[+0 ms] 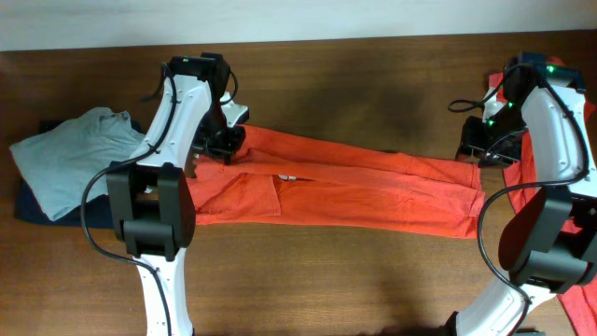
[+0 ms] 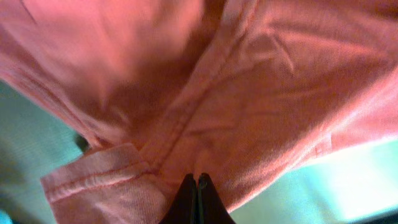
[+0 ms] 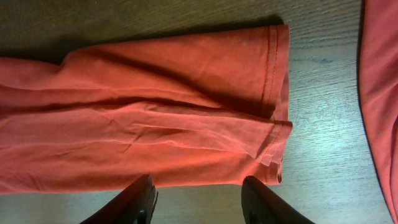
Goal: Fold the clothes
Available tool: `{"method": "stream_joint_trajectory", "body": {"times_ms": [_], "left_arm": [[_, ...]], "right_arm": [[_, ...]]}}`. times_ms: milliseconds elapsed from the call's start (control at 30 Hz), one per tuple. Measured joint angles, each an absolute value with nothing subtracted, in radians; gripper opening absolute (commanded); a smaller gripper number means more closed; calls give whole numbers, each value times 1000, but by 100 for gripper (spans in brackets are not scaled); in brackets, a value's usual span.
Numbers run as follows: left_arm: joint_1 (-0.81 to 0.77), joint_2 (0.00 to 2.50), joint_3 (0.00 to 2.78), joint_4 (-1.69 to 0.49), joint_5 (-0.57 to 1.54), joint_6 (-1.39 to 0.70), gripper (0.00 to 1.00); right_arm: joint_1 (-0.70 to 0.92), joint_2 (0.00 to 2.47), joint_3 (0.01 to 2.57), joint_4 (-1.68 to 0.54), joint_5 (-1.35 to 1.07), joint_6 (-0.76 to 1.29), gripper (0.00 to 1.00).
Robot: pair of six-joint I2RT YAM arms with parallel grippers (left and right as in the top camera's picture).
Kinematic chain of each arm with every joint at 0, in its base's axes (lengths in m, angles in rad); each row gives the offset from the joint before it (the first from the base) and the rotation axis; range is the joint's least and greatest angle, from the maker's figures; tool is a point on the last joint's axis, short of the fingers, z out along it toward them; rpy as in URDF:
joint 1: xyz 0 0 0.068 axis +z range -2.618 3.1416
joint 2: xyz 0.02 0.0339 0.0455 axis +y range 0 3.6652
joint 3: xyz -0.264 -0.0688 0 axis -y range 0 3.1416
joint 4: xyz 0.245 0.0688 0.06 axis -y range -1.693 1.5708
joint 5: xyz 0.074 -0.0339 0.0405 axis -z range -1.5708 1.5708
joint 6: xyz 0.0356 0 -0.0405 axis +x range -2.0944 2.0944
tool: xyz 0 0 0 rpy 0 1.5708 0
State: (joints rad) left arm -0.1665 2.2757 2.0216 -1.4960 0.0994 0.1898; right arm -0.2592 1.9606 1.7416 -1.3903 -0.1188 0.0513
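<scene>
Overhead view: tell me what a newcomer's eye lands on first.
A long orange shirt stretches across the table's middle between both arms. The left gripper is pinched shut on its left end; the right gripper hangs open at its right end. A grey garment lies far left.

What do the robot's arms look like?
The left arm and right arm are white shells with chunky black joints. Thin black cables loop beside them, small green lights glow near the right arm's far end, and the fingers are black.

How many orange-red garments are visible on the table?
2. The stretched garment spans the middle; the second garment lies at the right edge, partly hidden under the right arm.
</scene>
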Motion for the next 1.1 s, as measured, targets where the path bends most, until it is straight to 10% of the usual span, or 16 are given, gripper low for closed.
{"method": "stream_joint_trajectory", "body": {"times_ms": [200,367,767,967,1100], "left_arm": [[-169,2276,2022,-1628,107,180,1],[-170,2276,2020,-1678,125,170,34],[-179,2273,1939,-1332,125,164,51],[-204,2271,1866,-1187,167,165,49],[-258,2271,1851,-1177,190,189,1]], "right_arm": [[-259,1961,1742,-1387,-118,52,51],[-259,1961,1742,-1387,-118,52,51],[-259,1961,1742,-1387,-118,51,51],[-259,1961,1742,-1386,-118,52,51],[-259,1961,1742,-1387,-118,51,51]]}}
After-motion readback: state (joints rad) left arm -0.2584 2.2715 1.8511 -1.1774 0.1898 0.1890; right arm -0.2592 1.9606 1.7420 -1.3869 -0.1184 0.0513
